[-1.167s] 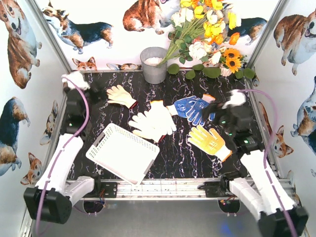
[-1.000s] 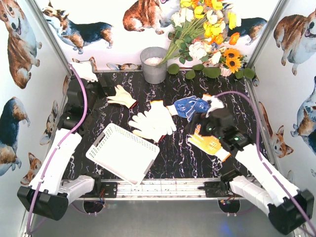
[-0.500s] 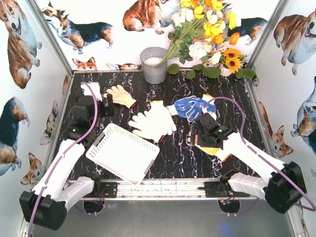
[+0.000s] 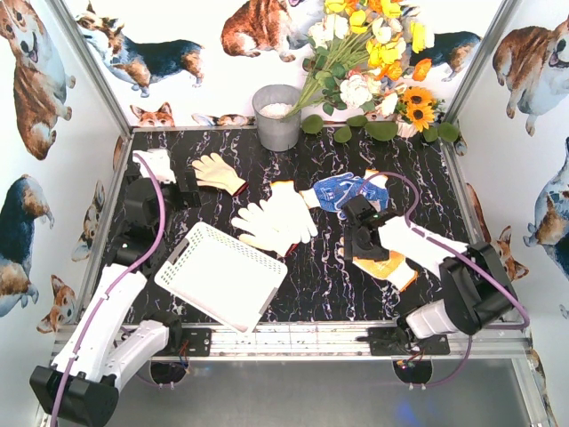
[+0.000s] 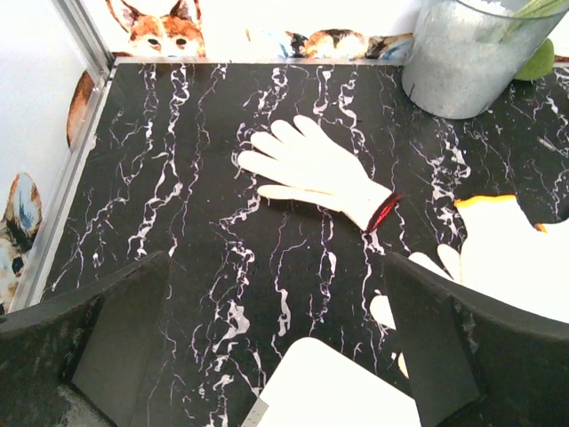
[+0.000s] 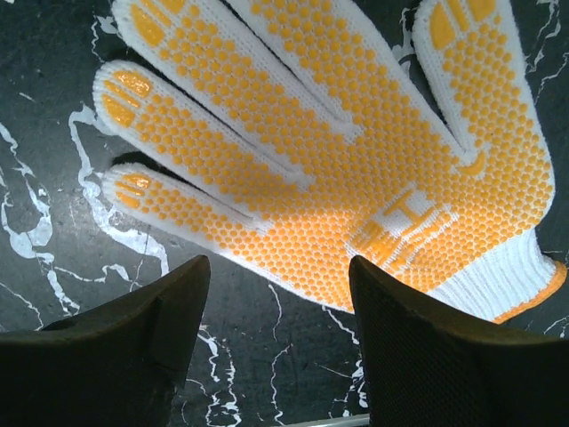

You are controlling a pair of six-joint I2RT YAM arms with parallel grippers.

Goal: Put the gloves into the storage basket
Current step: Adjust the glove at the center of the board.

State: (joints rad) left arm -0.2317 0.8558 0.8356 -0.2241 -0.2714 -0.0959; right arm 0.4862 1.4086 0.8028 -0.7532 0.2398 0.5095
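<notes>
1. The desk (image 4: 320, 289) is a black marbled surface. Every glove we see lies on it, outside the storage basket (image 4: 222, 276).
2. The storage basket sits close to the near edge, left of the middle, and is turned askew to the desk edges.
3. The left gripper (image 4: 188, 182) is positioned toward the far left corner. Its jaws are spread as wide as they go and it holds nothing. In the left wrist view we see bare desk between its fingers (image 5: 116, 356).
4. The cream glove (image 4: 218, 172) lies flat just beside the left gripper. Its fingers point toward the left edge and its dark red cuff points toward the middle.
5. The white gloves (image 4: 276, 222) overlap in a pile at the middle of the desk, just beside the far side of the storage basket.
6. The blue dotted glove (image 4: 342, 191) lies right of the middle, partly hidden behind the right arm.
7. The right gripper (image 6: 274, 277) points down over the yellow-dotted glove (image 6: 338, 160), which lies flat toward the right edge.
8. The right gripper jaws stand partly apart, straddling the lower edge of the glove's palm, and have nothing clamped between them. We cannot tell whether the pads touch the knit.
9. The orange-trimmed cuff of the yellow-dotted glove points toward the near right corner.
10. The bucket (image 4: 277, 116) stands at the middle of the far edge, and the flowers (image 4: 373, 53) fill the far right corner.
</notes>
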